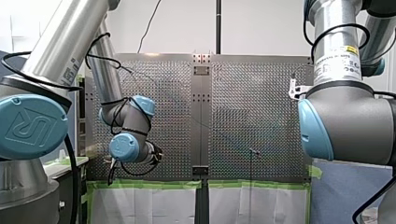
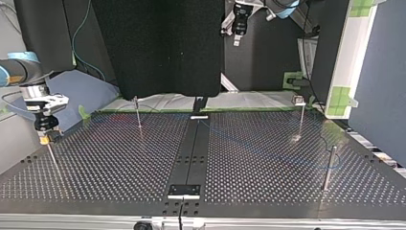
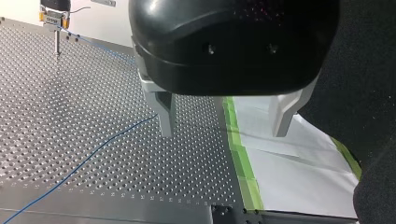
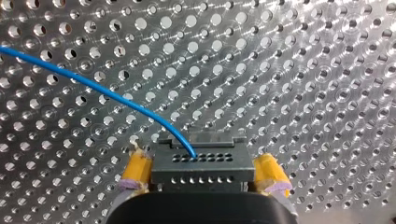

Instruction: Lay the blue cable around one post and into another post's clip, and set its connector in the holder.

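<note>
Our right arm enters the top view at about nine o'clock with its wrist turned straight down. The right end effector hangs just over a thin metal rod post near that edge of the perforated metal surface. The right wrist view shows its yellow pads closed on the two ends of a dark grey rectangular plastic connector, held level above the holes. The thin blue cable leaves the connector's top face and arcs away toward ten o'clock from it, clear of the pads.

Our left arm comes in at about one o'clock of the top view. The left end effector is held high, well apart from the surface, pointing down. In the left wrist view its two pale metal fingers stand wide apart with nothing between them. Under them the surface borders a strip of green tape and white paper. The cable lies slack on the surface there and passes behind one finger.

In the top view the cable is only a faint line. It seems to run across the middle toward a thin grey metal post at about four o'clock, and we cannot tell whether it goes around it. A slim post topped with a small clip stands near two o'clock.
</note>
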Robot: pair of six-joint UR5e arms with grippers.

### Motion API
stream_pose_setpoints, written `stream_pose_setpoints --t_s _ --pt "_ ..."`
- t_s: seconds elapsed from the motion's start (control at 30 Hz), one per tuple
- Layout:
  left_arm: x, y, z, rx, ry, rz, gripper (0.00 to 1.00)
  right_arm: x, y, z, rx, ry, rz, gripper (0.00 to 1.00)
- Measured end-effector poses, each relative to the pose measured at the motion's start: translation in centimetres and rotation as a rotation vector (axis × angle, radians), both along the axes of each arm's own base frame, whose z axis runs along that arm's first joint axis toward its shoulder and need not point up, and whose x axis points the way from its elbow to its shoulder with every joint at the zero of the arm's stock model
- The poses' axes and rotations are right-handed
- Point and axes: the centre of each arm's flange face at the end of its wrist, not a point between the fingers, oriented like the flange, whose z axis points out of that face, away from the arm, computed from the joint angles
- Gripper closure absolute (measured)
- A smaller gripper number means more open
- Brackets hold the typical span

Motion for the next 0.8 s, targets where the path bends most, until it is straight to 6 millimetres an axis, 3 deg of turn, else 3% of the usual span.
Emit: stream_pose_setpoints --t_s 0.8 --pt "-0.03 0.02 -0.01 0.002 0.002 0.000 0.00 -0.76 -0.21 -0.10 0.012 -0.007 -0.073 0.00"
